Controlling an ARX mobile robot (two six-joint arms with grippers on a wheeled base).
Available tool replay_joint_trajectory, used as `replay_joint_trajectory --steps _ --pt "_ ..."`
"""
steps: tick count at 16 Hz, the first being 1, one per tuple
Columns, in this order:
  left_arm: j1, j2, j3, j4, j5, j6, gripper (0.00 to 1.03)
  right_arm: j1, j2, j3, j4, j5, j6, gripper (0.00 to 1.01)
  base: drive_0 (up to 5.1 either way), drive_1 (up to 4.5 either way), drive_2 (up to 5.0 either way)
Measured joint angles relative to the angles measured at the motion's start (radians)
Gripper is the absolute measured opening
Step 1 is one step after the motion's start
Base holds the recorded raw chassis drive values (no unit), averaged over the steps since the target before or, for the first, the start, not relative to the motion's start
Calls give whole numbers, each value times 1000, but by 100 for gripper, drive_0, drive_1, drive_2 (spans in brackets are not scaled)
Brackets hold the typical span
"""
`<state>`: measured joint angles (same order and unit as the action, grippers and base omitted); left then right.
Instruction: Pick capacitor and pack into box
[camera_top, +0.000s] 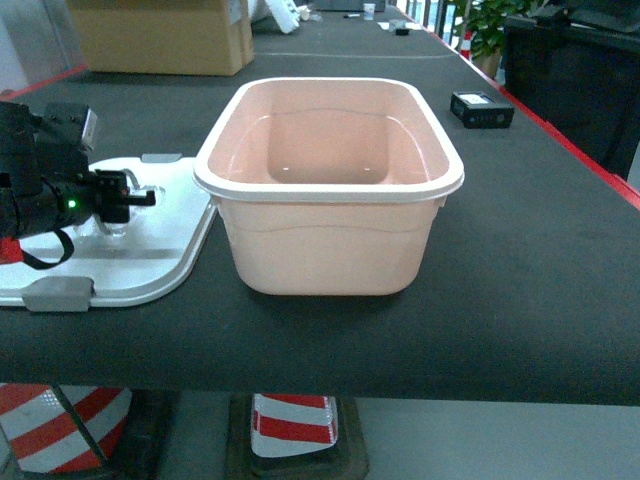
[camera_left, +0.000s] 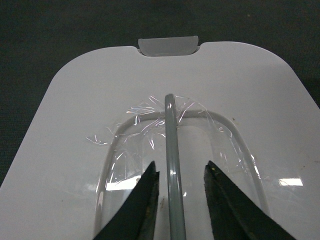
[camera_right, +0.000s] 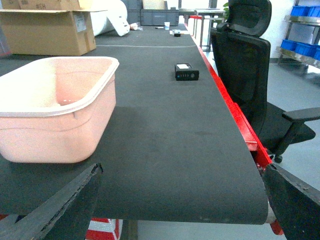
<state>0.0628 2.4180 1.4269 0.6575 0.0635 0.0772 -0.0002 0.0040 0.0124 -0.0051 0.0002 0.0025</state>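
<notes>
At the far left of the black table (camera_top: 530, 260), the left gripper (camera_top: 140, 196) low over the white lid (camera_top: 150, 262), pointing right toward the tub. Seen from its wrist camera, dark fingers (camera_left: 142, 200) spread a little, one on each side of the lid's grey handle (camera_left: 172, 165), neither clearly touching it; crinkled clear film (camera_left: 145, 117) stuck around the handle, a grey clip (camera_left: 167, 46) at the lid's far edge. A second grey clip (camera_top: 58, 293) at the lid's near edge in the head view. Just right of the lid, close beside it, the peach-pink box (camera_top: 330, 185), upright and uncovered, white rim all round, nothing visible inside. Behind and to the left, a brown cardboard carton (camera_top: 165, 35). Further right, well apart from the box, a small black device (camera_top: 481, 108) near the table's red edge. No capacitor recognisable in any view. Rightmost, the right gripper (camera_right: 180, 210) outside the head view; in its own camera, fingers (camera_right: 65, 205) spread wide at the bottom corners, holding nothing, the box (camera_right: 55, 110) ahead to the left and a black office chair (camera_right: 250, 65) beyond the table's edge.
</notes>
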Motion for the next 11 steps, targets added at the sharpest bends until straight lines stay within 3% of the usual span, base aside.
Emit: replay_joint_trajectory --steps 3,8,11 --pt "5 0 6 -4 2 -4 2 0 0 0 0 0 0 98 0 0 0" --pt "11 -32 -23 -18 -1 -29 2 0 0 0 0 0 0 98 0 0 0" --pt "32 -175 -62 -32 -43 -46 2 0 0 0 0 0 0 98 0 0 0"
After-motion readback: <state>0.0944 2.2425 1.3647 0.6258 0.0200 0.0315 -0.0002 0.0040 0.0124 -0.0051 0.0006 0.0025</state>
